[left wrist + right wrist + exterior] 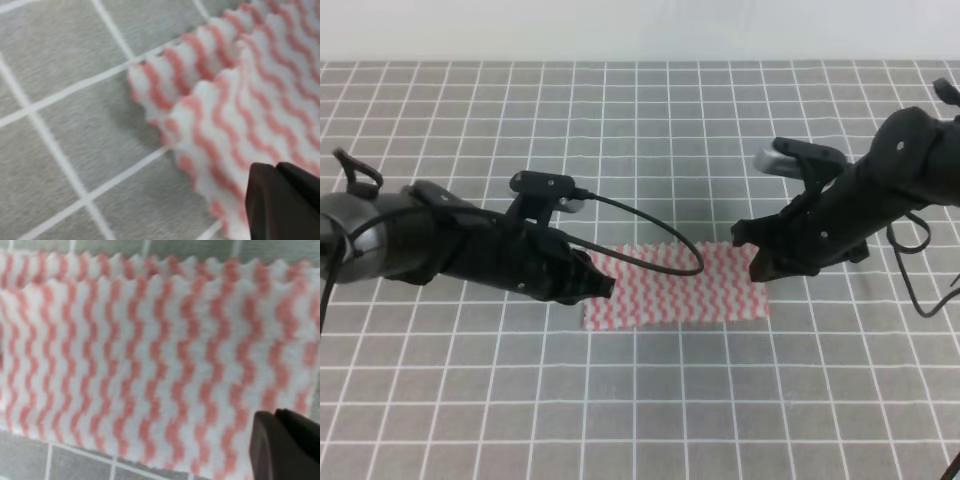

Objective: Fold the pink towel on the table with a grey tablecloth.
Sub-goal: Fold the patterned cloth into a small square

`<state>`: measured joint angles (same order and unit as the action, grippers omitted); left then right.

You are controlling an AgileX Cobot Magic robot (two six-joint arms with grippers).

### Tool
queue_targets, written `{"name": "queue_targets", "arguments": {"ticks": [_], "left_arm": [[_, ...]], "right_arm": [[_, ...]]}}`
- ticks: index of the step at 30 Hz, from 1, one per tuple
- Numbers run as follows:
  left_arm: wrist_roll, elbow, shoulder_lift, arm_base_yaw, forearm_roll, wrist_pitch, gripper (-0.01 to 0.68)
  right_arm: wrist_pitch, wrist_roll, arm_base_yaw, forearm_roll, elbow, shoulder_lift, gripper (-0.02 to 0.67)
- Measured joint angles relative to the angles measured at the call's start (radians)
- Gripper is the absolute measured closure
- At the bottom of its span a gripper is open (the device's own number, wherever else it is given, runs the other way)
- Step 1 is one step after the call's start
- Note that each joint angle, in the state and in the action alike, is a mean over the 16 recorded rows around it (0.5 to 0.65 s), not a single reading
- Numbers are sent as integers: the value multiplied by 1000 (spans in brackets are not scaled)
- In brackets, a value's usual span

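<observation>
Pink towel (pixel 675 285) lies doubled on the counter (pixel 650 400); left claw (pixel 600 285) and right claw (pixel 760 265) sit at opposite ends for the next fold, grip states indeterminable.

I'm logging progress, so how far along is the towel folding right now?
One fold looks done: the pink towel lies as a doubled strip, its two zigzag edges slightly offset. In hand: the left gripper and right gripper sit at its ends; grip unclear. Left: possibly another fold.
</observation>
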<state>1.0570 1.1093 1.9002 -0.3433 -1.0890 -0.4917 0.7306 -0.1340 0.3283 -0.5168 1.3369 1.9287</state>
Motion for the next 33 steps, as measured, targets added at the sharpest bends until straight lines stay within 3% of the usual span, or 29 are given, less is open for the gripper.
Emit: {"name": "queue_targets", "arguments": {"ticks": [16, 33], "left_arm": [[-2, 3, 39, 21, -4, -10, 675], [-2, 5, 42, 21, -3, -29, 675]], "right_arm": [[-38, 27, -19, 9, -1, 33, 449], [-65, 25, -19, -8, 1, 58, 441]]}}
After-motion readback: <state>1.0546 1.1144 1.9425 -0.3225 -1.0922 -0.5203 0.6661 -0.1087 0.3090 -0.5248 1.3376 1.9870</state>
